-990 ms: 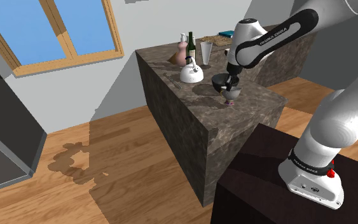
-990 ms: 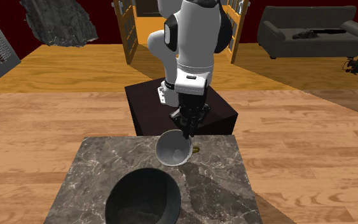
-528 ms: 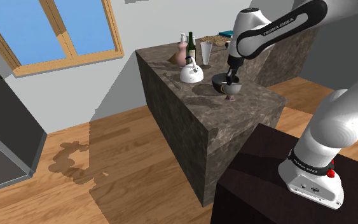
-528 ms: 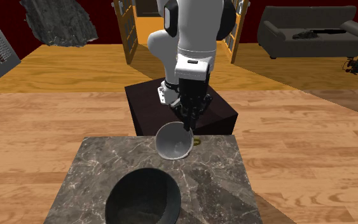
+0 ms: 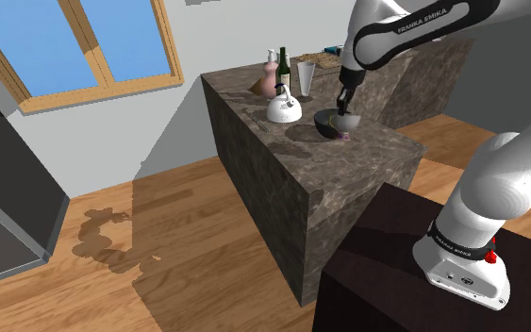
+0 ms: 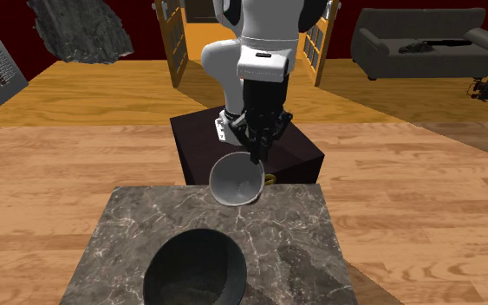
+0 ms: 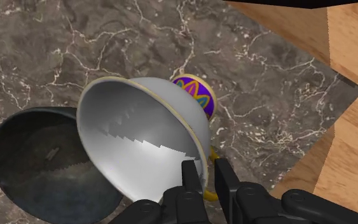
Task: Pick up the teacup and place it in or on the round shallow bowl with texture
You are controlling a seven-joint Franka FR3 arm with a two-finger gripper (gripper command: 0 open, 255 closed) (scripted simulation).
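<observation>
While the gripper [image 7: 203, 170] clamps its rim, the teacup [image 7: 139, 137] hangs tilted above the counter [image 7: 266, 95], near the dark bowl [image 7: 31, 162].

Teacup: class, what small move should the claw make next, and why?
Probably carry the teacup across until it is over the dark round bowl. The claw is shut on its rim, the cup hangs tilted above the counter, and the bowl sits beside it, not beneath.

Home interior: stone tabletop [image 5: 386, 141] with kettle [image 5: 285, 109] and bottle [image 5: 284, 66] on it, window [image 5: 74, 42] behind it, wood floor [image 5: 178, 236] around it, sofa [image 6: 424, 39] well apart from it.
</observation>
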